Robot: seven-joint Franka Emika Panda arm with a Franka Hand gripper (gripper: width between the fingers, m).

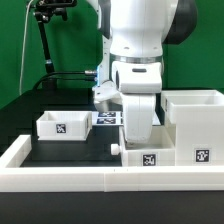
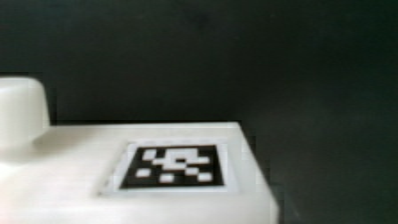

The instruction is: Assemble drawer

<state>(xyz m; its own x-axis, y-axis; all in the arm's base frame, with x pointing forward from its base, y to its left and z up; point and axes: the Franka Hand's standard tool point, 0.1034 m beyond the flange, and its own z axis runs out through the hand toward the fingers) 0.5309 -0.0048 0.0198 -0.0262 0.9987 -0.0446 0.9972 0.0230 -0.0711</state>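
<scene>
Dark green walls back a black bench (image 1: 85, 150). On it stand the drawer parts. A tall, matte white plastic box-shaped shell (image 1: 195, 120) sits on the exterior view's right, with a black-and-white square tag low on its near face. Just beside it, toward the middle, is a small white plastic tray (image 1: 140, 158) with its own tag facing near. A second small open-topped white tray (image 1: 62, 125), also tagged, stands well apart on the exterior view's left.

The bulky white robot arm (image 1: 140, 40) comes down over the middle tray, and its body hides the jaws, so I cannot tell whether they are open or closed. The blurred wrist view shows a white tagged face (image 2: 175, 165) close below, with a rounded white stub (image 2: 18, 110) beside it.

Behind the arm lies the thin flat marker board (image 1: 108, 118). A long low white rim wall (image 1: 60, 178) runs along the near edge.
</scene>
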